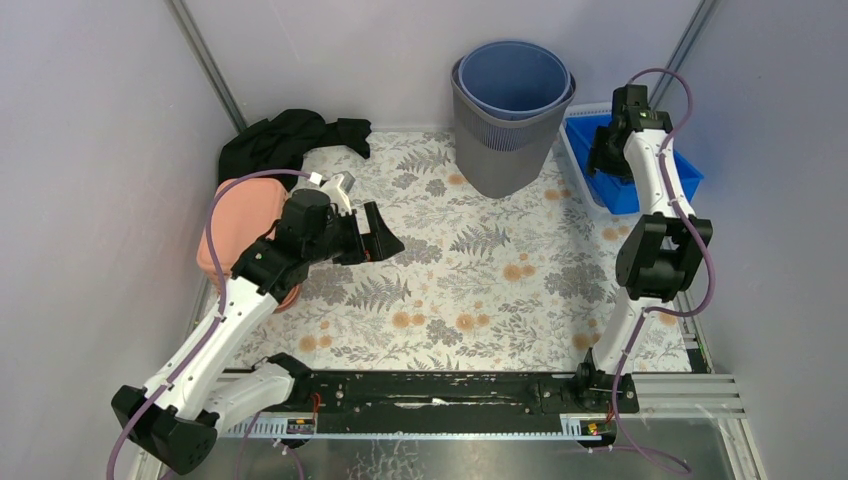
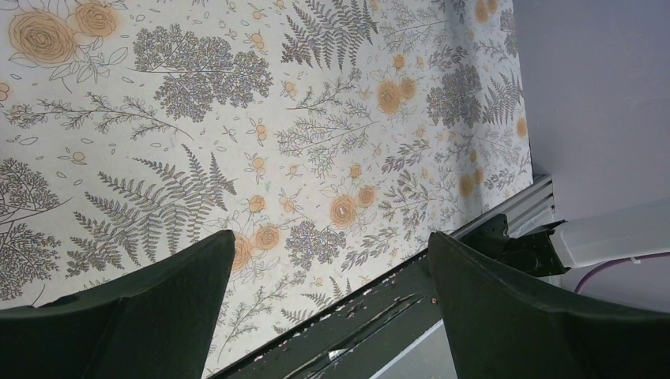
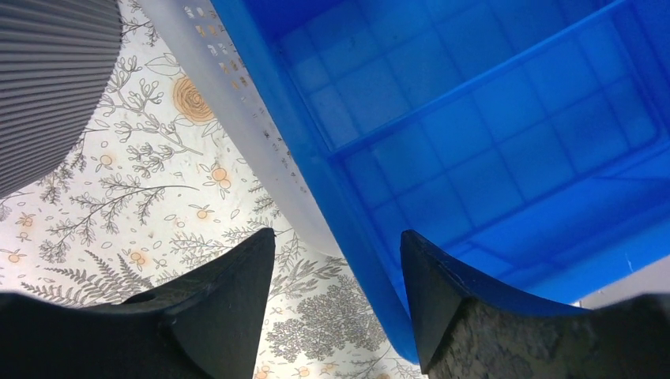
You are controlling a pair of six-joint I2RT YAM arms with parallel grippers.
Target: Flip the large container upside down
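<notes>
Standing open side up at the far right of the floral-patterned tabletop (image 1: 480, 290), the blue plastic crate (image 1: 620, 195) is not yet turned, so the whole flip is left to do. That assumes the crate is meant, not the upright ribbed grey bin (image 1: 505, 150) left of it. The right gripper (image 3: 338, 245) hangs partly open astride the crate's left wall, gripping nothing, and the left gripper (image 2: 332, 245) hovers wide open and empty at the left.

My left arm (image 1: 222, 325) and right arm (image 1: 655, 175) are white links with black joints, each carrying a purple cable (image 1: 262, 174). My fingers (image 2: 513, 316) are black wedges.
</notes>
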